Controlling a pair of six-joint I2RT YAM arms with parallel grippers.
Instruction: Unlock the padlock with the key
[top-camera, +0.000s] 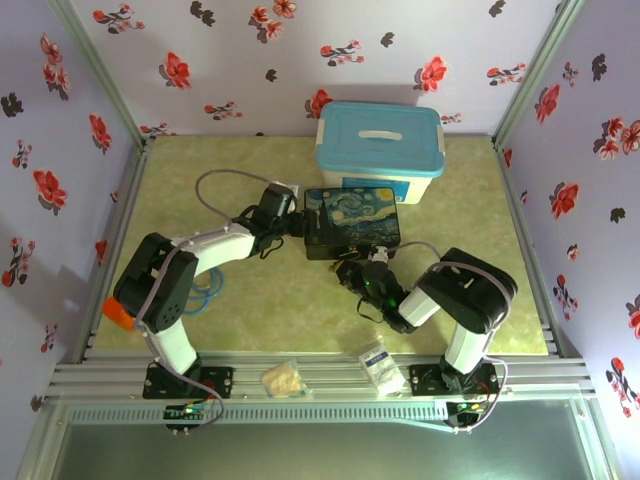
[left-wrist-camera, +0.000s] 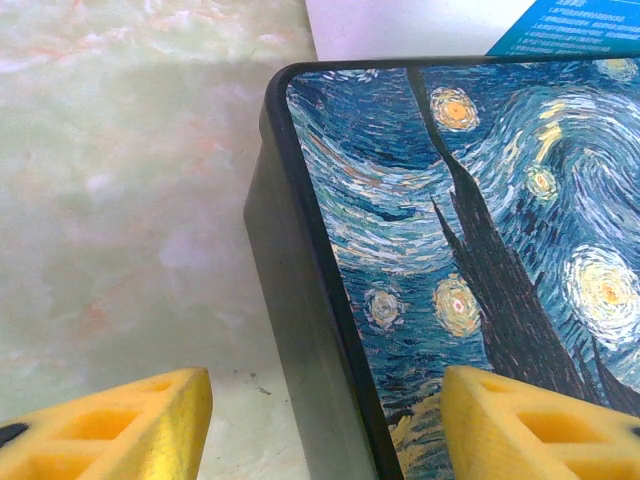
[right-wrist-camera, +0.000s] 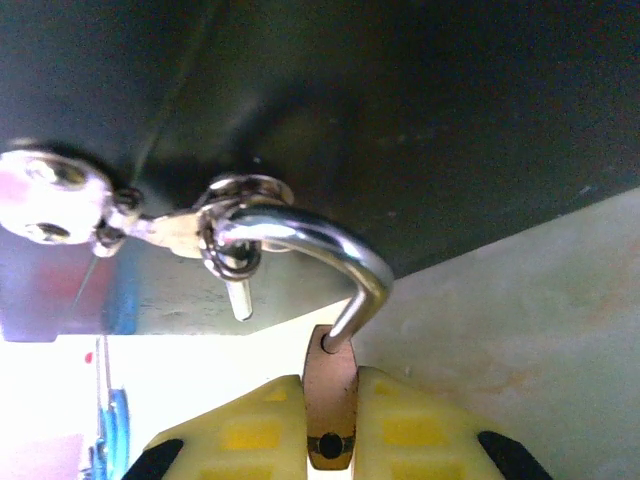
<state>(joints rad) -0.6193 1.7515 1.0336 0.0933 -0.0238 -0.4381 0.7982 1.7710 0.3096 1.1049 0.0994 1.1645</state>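
Bare tabletop (top-camera: 190, 170) lies open at upper left of the top view; the painted box (top-camera: 352, 222) and blue-lidded bin (top-camera: 380, 150) (packed close, one behind the other) block the centre.

The left arm (top-camera: 195, 255) rose from its base, folded back at the elbow and reached forward and to the right across the table. Its wrist was held low, and the left gripper (top-camera: 293, 222) pointed toward the middle. In the left wrist view the left gripper (left-wrist-camera: 325, 425) stood wide open, its yellow fingers (left-wrist-camera: 110, 430) far apart. The right arm (top-camera: 470, 290) bent sharply at the elbow, and its forearm dropped to the left. The right gripper (top-camera: 358, 272) aimed away from the base. Seen from the right wrist, the right gripper (right-wrist-camera: 330, 420) was closed, pinching the padlock (right-wrist-camera: 330, 395) by its body.
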